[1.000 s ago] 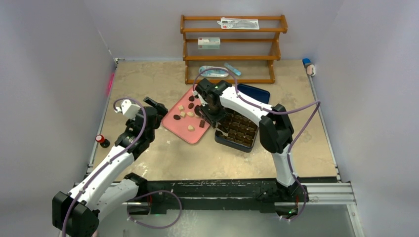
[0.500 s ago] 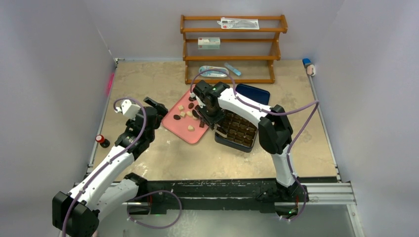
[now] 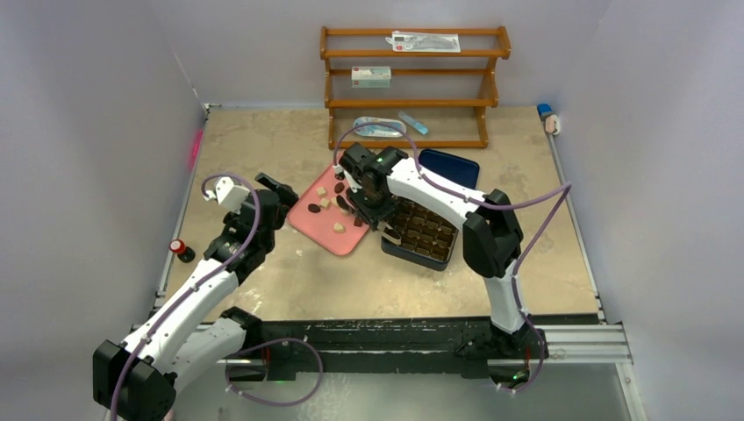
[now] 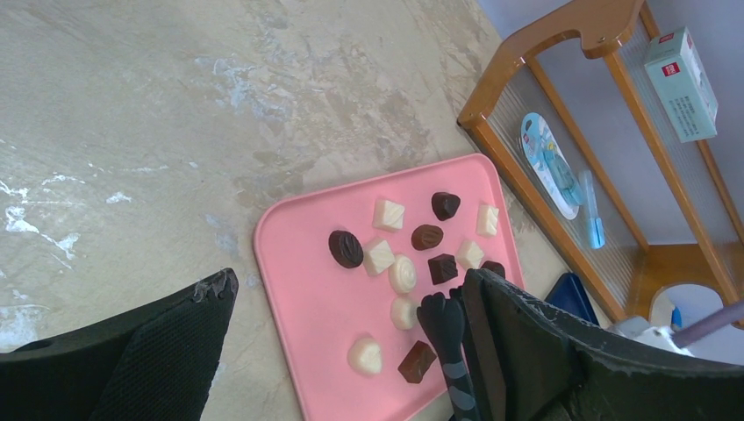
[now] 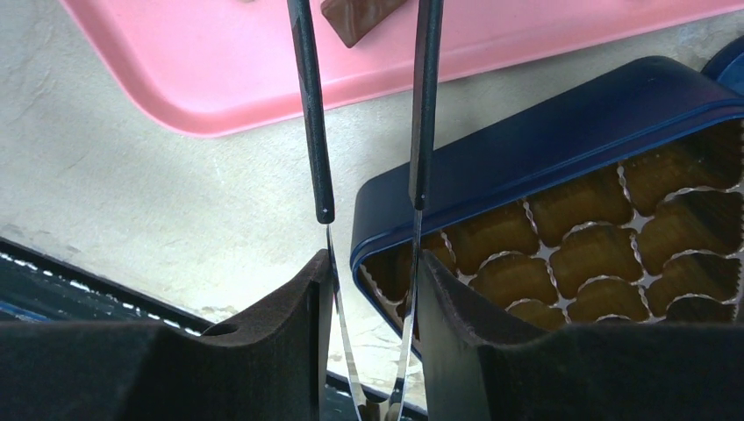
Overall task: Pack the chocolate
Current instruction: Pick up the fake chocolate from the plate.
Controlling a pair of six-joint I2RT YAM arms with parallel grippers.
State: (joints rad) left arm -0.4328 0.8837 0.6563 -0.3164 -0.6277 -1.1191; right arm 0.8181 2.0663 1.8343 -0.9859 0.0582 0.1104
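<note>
right hand (image 5: 373, 272) pinches tweezers (image 5: 309, 105), tips cut off near a chocolate (image 5: 364, 19); left hand (image 4: 346, 289) wide, fingers hiding part of tray (image 4: 294, 289).

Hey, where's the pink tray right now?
In the top view, the pink tray lies mid-table, just left of the dark blue box and in front of the wooden shelf.

A wooden rack (image 3: 412, 103) is standing at the far edge of the table (image 3: 263, 140), carrying a flat packet (image 3: 425, 41) on top, a small box (image 3: 371, 76) below, and a blister pack (image 3: 379, 128) and blue tube (image 3: 413, 123) at the bottom. A small bottle (image 3: 182, 251) is sitting near the left edge.
</note>
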